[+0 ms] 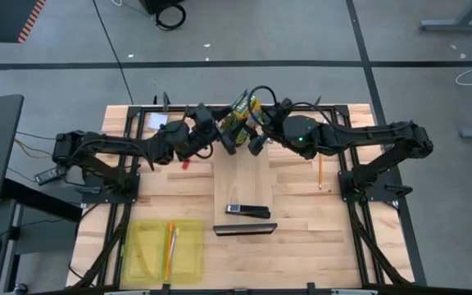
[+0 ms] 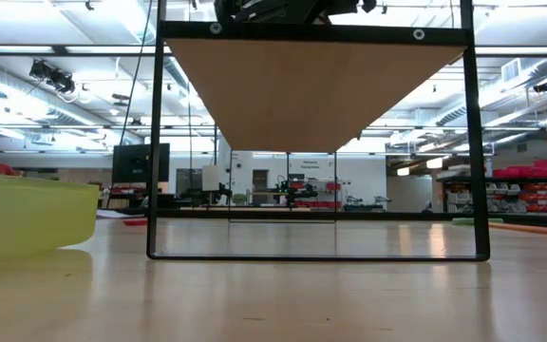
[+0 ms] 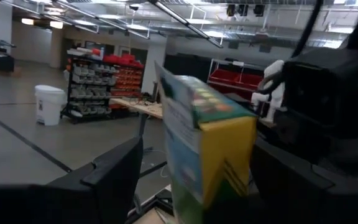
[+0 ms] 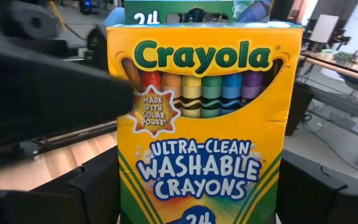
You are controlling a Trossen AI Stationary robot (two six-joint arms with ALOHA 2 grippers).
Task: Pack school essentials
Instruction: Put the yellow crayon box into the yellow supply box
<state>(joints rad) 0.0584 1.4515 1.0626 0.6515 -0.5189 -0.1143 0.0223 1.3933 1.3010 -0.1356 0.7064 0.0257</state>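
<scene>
A crayon box [image 1: 241, 114] is held upright above the far middle of the worktop [image 1: 301, 213], clasped between the fingers of the right end effector, with the left end effector's open fingers closing around it. If it is released unevenly, the box could be tilted and dropped, missing the yellow bin [image 1: 164, 251] at the near left.

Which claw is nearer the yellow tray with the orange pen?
Left. The left claw is at the table's far middle, on the yellow tray's side; the right claw is just beyond, both at the crayon box.

Crayon box [image 1: 242, 114] btwn both tools at table's far edge; pen [image 1: 170, 246] in tray [image 1: 142, 254], near-left corner
</scene>
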